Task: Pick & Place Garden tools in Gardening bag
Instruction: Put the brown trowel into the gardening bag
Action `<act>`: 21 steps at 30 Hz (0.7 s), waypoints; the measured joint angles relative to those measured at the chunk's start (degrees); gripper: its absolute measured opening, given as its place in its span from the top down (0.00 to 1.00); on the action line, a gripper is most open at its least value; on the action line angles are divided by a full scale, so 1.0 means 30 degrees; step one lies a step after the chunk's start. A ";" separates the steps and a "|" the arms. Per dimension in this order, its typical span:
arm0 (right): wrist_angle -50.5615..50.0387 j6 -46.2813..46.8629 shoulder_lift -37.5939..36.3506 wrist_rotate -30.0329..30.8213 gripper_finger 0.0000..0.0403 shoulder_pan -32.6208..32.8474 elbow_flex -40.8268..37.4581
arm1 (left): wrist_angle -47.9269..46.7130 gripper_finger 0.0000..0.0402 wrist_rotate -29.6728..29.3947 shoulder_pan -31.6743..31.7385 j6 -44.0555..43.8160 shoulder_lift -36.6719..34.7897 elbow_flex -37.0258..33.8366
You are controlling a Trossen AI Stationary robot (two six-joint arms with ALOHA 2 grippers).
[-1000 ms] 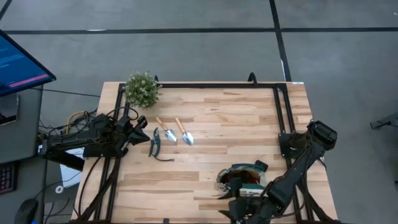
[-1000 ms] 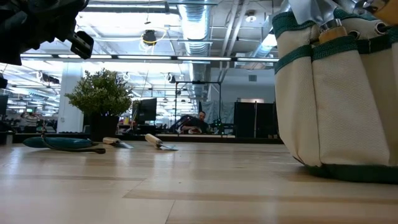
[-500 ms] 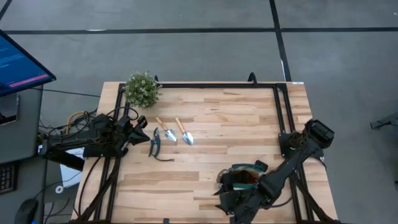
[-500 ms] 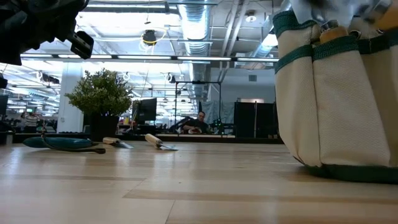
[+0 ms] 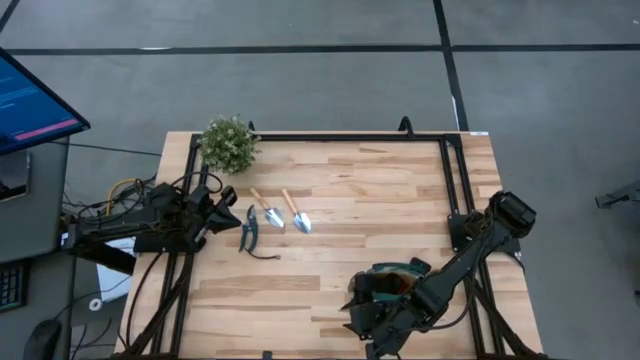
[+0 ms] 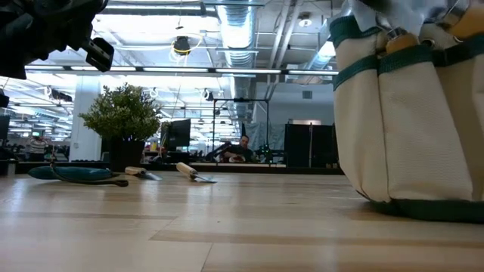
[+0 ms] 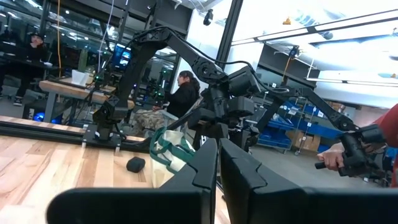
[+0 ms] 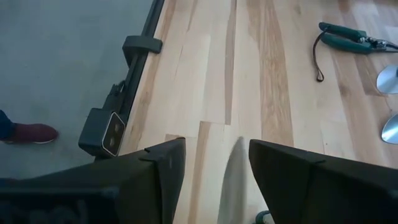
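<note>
Right gripper (image 5: 368,322) hovers beside the bag (image 5: 392,281), fingers spread.
Left gripper (image 5: 226,212), pressed together, waits beside shears (image 5: 248,228) and two trowels (image 5: 268,210) on the bench (image 5: 400,190).

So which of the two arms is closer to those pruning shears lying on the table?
The left. The left gripper hangs just beside the pruning shears, at the table's left edge. The right gripper is across the table, low by the gardening bag.

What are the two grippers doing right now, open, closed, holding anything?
Left gripper: shut, empty, waiting at the table's left edge.
Right gripper: open, a metal tool blade between its fingers, beside the gardening bag.
</note>
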 joint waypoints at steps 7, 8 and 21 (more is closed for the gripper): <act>-0.0619 -0.0730 -0.0022 0.0028 0.59 -0.0311 0.0974 | 0.0000 0.96 -0.0006 -0.0001 0.0000 -0.0002 0.0000; -0.0965 -0.0728 -0.0022 -0.0009 0.59 -0.0380 0.1005 | 0.0000 0.96 -0.0004 -0.0001 0.0000 0.0004 0.0000; -0.3473 0.0714 0.0007 -0.2468 0.69 -0.0600 0.0998 | 0.0000 0.96 -0.0007 -0.0001 0.0000 0.0004 0.0000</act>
